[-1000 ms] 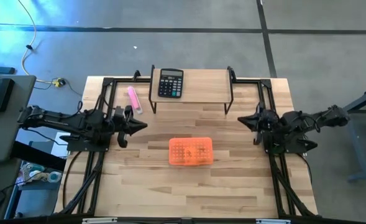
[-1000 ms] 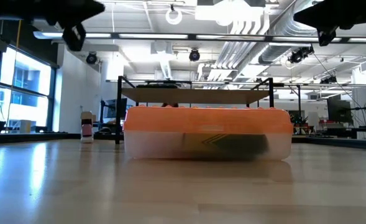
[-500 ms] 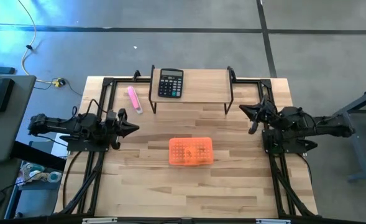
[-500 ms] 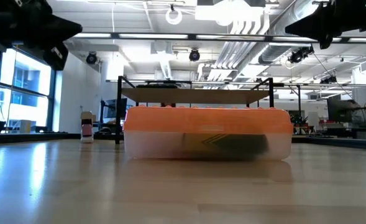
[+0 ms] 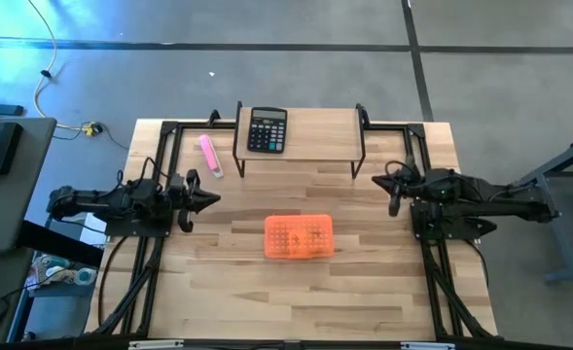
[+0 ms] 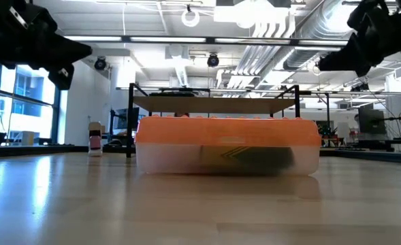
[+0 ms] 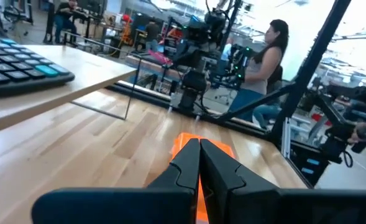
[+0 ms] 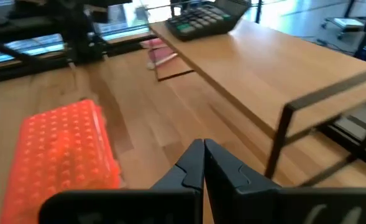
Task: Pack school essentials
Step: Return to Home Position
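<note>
An orange-lidded case with a clear base (image 5: 299, 236) lies flat at the table's middle, lid on (image 6: 227, 146) (image 8: 68, 152) (image 7: 198, 149). Through its clear wall only dark and yellow-green shapes show; the other school essentials are hidden or out of view. My left gripper (image 5: 211, 199) (image 7: 199, 152) hangs shut above the table's left side, pointing at the case. My right gripper (image 5: 381, 183) (image 8: 204, 154) hangs shut above the right side, near the shelf's leg. Neither touches anything.
A wooden shelf on black legs (image 5: 299, 141) stands at the far edge and carries a black calculator (image 5: 267, 129) (image 8: 209, 17). A pink stapler (image 5: 210, 156) lies left of the shelf. Black frames (image 5: 160, 194) run along both sides. A person (image 7: 266, 68) stands beyond the table.
Both grippers have sunk lower over their own sides of the table. The case has stayed put.
</note>
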`<action>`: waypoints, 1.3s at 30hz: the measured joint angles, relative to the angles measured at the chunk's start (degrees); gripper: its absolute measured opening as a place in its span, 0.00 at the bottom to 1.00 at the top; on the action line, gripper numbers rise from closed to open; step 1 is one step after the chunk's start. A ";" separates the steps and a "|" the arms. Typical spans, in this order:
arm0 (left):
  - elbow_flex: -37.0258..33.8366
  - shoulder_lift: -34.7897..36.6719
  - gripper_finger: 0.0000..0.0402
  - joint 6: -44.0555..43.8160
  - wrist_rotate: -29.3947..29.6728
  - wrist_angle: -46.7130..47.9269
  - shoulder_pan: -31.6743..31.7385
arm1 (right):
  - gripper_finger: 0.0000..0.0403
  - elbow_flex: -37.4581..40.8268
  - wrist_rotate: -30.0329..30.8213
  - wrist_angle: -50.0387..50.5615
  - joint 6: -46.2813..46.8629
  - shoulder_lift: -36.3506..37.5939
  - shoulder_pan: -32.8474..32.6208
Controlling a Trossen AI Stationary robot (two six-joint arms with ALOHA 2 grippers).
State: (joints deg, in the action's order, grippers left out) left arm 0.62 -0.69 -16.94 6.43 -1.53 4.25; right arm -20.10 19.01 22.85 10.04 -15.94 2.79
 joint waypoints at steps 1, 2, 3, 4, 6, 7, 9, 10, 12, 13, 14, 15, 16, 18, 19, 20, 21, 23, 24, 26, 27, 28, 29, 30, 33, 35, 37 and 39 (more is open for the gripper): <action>0.00 0.00 0.00 -0.10 -0.02 -0.01 0.43 | 0.00 0.06 -0.68 -0.32 -0.60 0.00 0.00; 0.00 0.00 0.00 -0.33 -0.01 0.03 0.80 | 0.00 0.50 -1.16 -1.33 -0.91 0.00 -0.02; 0.00 0.00 0.00 -0.61 0.05 0.03 1.13 | 0.00 1.24 -1.56 -2.35 -1.04 0.04 -0.02; 0.00 0.00 0.00 -0.79 0.05 -0.01 1.43 | 0.00 2.36 -1.92 -3.83 -1.04 0.04 -0.02; 0.00 0.00 0.00 -0.42 0.01 0.03 1.85 | 0.00 5.09 -3.02 -7.08 -1.08 0.26 -0.02; 0.00 0.00 0.00 -0.15 -0.10 0.01 1.90 | 0.00 6.54 -4.01 -9.27 -1.15 0.33 -0.02; 0.00 -0.01 0.00 0.05 -0.28 0.03 1.90 | 0.00 9.05 -6.52 -13.77 -1.42 0.66 -0.02; 0.00 -0.02 0.00 0.04 -0.35 0.02 1.87 | 0.00 10.20 -7.75 -15.82 -1.49 0.69 -0.02; 0.00 -0.02 0.00 0.14 -0.35 0.02 1.88 | 0.00 12.18 -9.76 -19.45 -1.50 0.72 -0.02; 0.00 -0.02 0.00 0.12 -0.34 0.01 1.88 | 0.00 13.16 -10.48 -20.84 -1.52 0.70 -0.04; 0.00 -0.02 0.00 0.00 -0.35 0.01 1.88 | 0.00 14.06 -10.74 -21.98 -1.54 0.70 -0.04; 0.00 -0.02 0.00 -0.17 -0.35 0.01 1.88 | 0.00 14.91 -10.76 -23.12 -1.66 0.70 -0.02; 0.00 -0.02 0.00 -0.49 -0.35 0.01 1.88 | 0.00 15.69 -10.77 -24.19 -1.82 0.71 -0.02; 0.00 -0.02 0.00 -0.87 -0.35 0.01 1.88 | 0.00 16.69 -11.28 -24.78 -2.46 0.72 -0.02; 0.00 -0.02 0.00 -0.86 -0.32 0.01 1.88 | 0.00 16.94 -11.89 -24.79 -2.57 0.72 -0.02; 0.00 -0.02 0.00 -0.86 -0.32 0.01 1.88 | 0.00 17.17 -12.44 -24.97 -2.71 0.75 -0.02; 0.00 -0.02 0.00 -0.86 -0.32 0.01 1.88 | 0.00 17.29 -13.35 -25.24 -3.05 0.93 -0.02; 0.00 -0.02 0.00 -0.86 -0.32 0.01 1.88 | 0.00 17.29 -15.13 -25.51 -4.53 1.07 -0.04; 0.02 -0.02 0.00 -0.86 -0.30 0.01 1.88 | 0.00 17.29 -15.54 -25.58 -5.35 1.20 -0.04; 0.02 -0.02 0.00 -0.86 -0.29 0.01 1.88 | 0.00 17.29 -15.60 -25.32 -6.62 1.35 -0.02; 0.02 -0.02 0.00 -0.86 -0.28 0.01 1.88 | 0.00 17.29 -15.58 -25.28 -7.25 1.41 -0.01; 0.02 -0.02 0.00 -0.86 -0.28 0.02 1.88 | 0.00 17.29 -15.57 -25.31 -7.48 1.44 0.00; 0.02 -0.02 0.00 -0.87 -0.27 0.02 1.88 | 0.00 17.29 -15.57 -25.30 -7.53 1.49 0.00; 0.02 -0.02 0.00 -0.86 -0.26 0.01 1.88 | 0.00 17.29 -15.60 -25.27 -7.54 1.49 -0.01; 0.02 -0.02 0.00 -0.88 -0.26 0.01 1.88 | 0.00 17.29 -16.03 -24.92 -8.16 1.49 0.00; 0.02 -0.02 0.00 -0.86 -0.26 0.01 1.88 | 0.00 17.29 -15.96 -24.82 -8.79 1.49 0.00; 0.04 -0.02 0.00 -0.87 -0.26 0.01 1.88 | 0.00 17.29 -14.34 -24.83 -8.28 1.49 -0.01; 0.04 -0.02 0.00 -0.88 -0.26 0.01 1.88 | 0.00 17.29 -11.21 -24.80 -6.29 1.46 0.00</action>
State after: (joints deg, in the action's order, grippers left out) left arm 0.67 -0.71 -17.82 6.17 -1.52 6.13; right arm -2.81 7.80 -1.95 3.75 -14.48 2.78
